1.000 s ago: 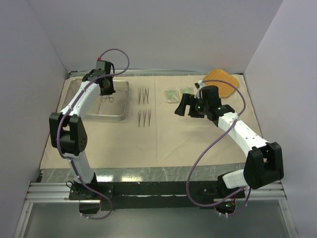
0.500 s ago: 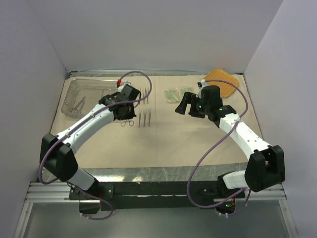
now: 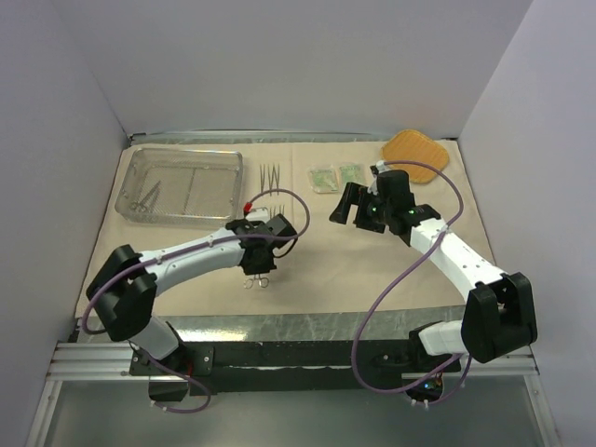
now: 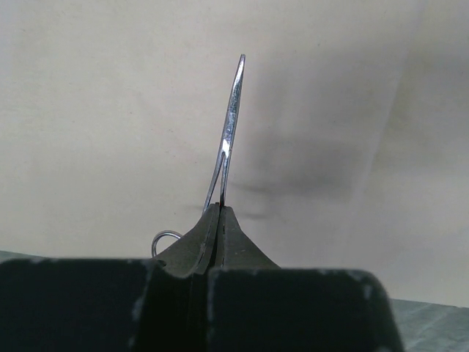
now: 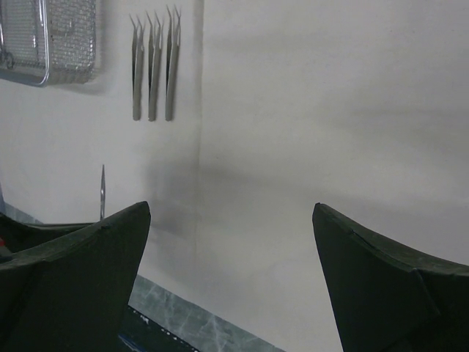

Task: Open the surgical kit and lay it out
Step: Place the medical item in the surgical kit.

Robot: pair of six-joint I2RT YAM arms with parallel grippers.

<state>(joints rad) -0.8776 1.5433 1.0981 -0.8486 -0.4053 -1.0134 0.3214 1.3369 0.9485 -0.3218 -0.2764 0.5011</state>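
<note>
The beige wrapping cloth [image 3: 372, 270] lies spread over the table. My left gripper [image 3: 258, 268] is low over its front middle, shut on the ring-handled forceps [image 4: 231, 110]; the tip points away and one ring [image 4: 164, 239] shows beside the fingers. At the back left stands the wire-mesh tray [image 3: 182, 186] with thin tools inside. Tweezers [image 3: 270, 174] lie to the right of it and show as three side by side [image 5: 154, 66] in the right wrist view. Two green-white packets [image 3: 323, 177] lie further right. My right gripper [image 3: 349, 203] hovers open and empty near the packets.
The orange woven pad [image 3: 416, 152] sits at the back right corner, behind the right arm. Grey walls close in the back and both sides. A marbled strip of table [image 3: 279, 326] runs along the cloth's near edge.
My left arm swung from the tray to the front middle of the cloth, carrying the forceps. The right arm barely shifted, its gripper still open.
</note>
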